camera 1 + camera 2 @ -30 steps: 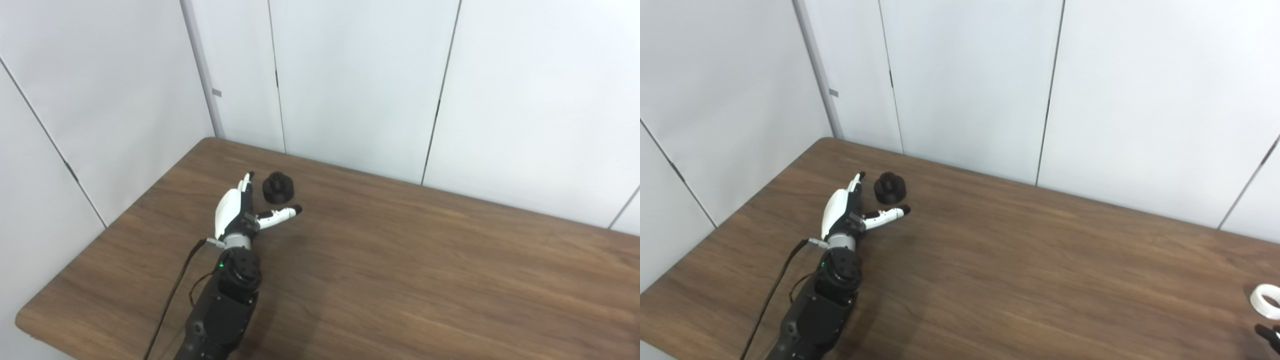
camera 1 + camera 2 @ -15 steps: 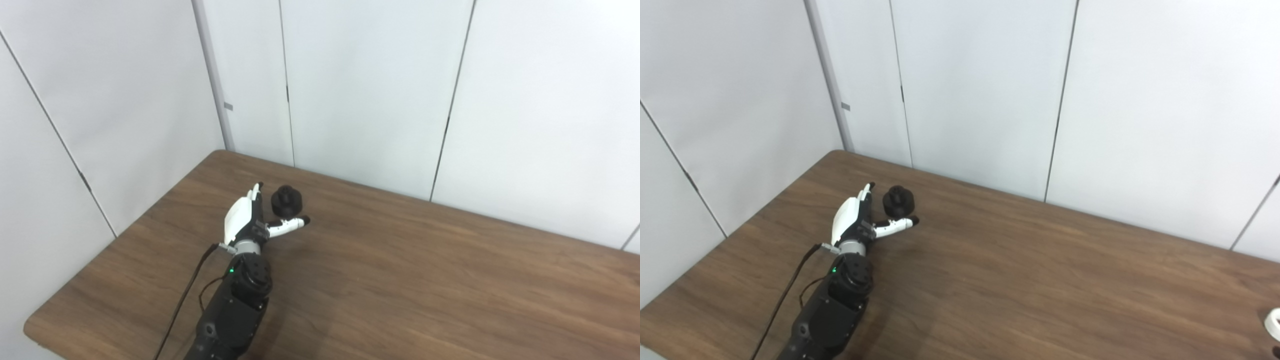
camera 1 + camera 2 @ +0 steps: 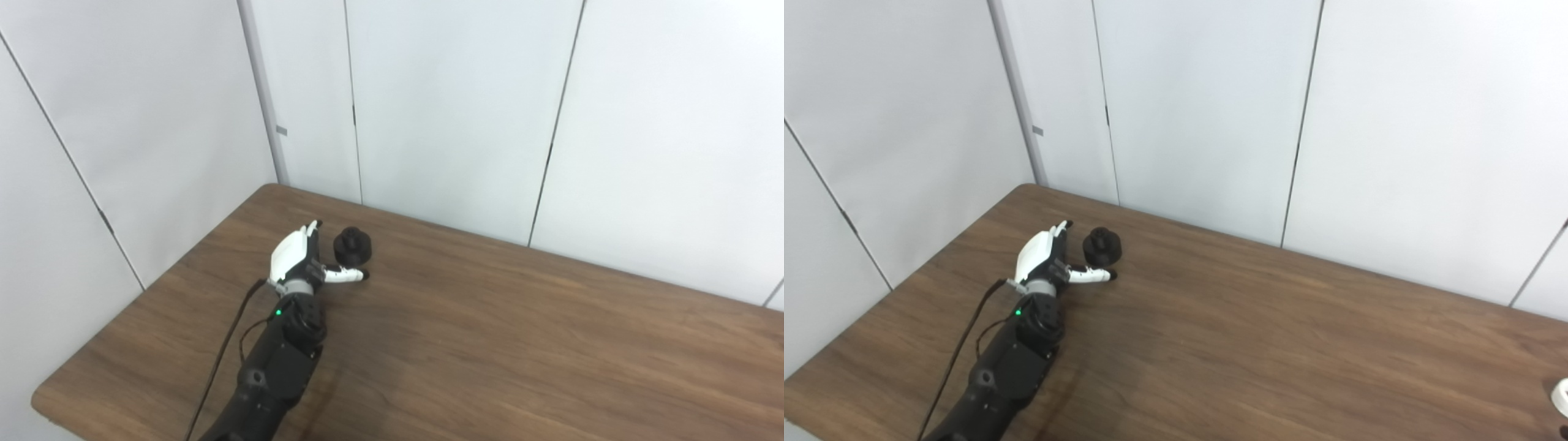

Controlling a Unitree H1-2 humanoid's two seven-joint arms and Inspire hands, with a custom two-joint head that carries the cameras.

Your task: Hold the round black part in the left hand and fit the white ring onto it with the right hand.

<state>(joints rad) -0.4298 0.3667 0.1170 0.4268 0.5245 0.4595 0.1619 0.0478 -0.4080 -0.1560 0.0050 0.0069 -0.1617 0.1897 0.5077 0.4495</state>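
The round black part [image 3: 353, 245] sits on the wooden table [image 3: 490, 343] near its far left corner. My left hand [image 3: 300, 260] lies open beside it on the left, its fingers stretched along the part's left side and its thumb pointing right just in front of the part. Whether the hand touches the part is not clear. At the far right edge of the right eye view, only a sliver of the white ring [image 3: 1562, 397] shows on the table. All but a fingertip of my right hand is out of view.
White wall panels [image 3: 453, 104] rise directly behind the table's far edge. A black cable [image 3: 223, 355] trails along my left forearm toward the table's left front edge.
The camera shifted up and left at first. My left hand has reached forward so the black part now sits between fingers and thumb, and the thumb has swung in closer.
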